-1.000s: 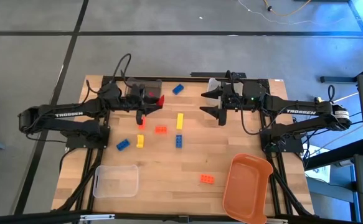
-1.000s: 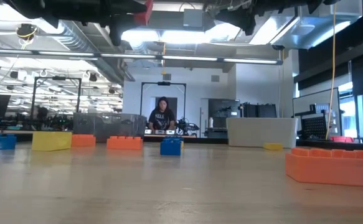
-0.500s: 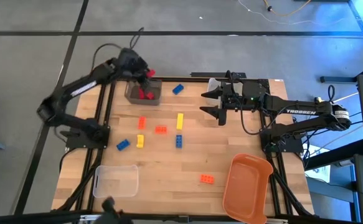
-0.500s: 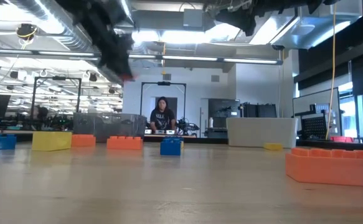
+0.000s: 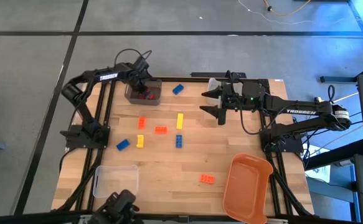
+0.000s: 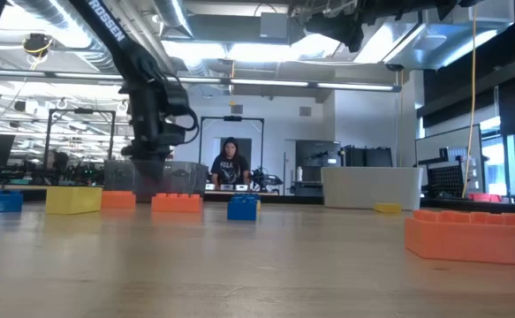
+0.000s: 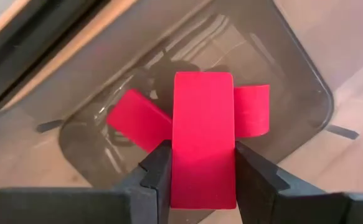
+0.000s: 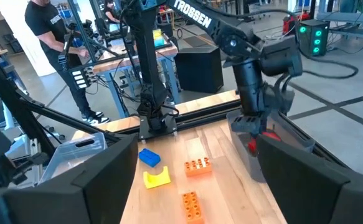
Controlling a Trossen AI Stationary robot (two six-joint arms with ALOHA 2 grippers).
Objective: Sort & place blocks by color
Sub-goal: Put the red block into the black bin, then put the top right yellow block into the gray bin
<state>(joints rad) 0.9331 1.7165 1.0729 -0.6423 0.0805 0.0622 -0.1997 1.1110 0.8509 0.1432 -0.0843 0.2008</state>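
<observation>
Red plastic studded brick (image 7: 203, 140) is sitting clamped between the two dark fingers (image 7: 158, 171) of the left hand (image 5: 145, 85), a grip only the left wrist view is showing plainly; beneath it two more red bricks (image 7: 137, 118) are lying inside the dark translucent plastic bin (image 7: 293, 93). From above, that hand is hanging over the same bin (image 5: 133, 94) at the far left corner of the wooden desk (image 5: 231, 146), though its fingers are too small there to read. Scattered on the desk are an orange brick (image 5: 141, 122), another orange brick (image 5: 161, 129), a long yellow brick (image 5: 180, 120), a small yellow brick (image 5: 140, 140), a blue brick (image 5: 179, 140), a blue brick nearer the left edge (image 5: 123, 144), a blue brick beside the dark bin (image 5: 178, 89) and a lone orange brick (image 5: 207, 178) near the orange tray-like bin (image 5: 248, 186). A clear plastic bin (image 5: 116, 180) is resting at the near left. The right hand (image 5: 221, 104) is hovering spread wide and holding nothing above the far right part of the desk. The low and right wrist views are showing people standing in the room beyond.
</observation>
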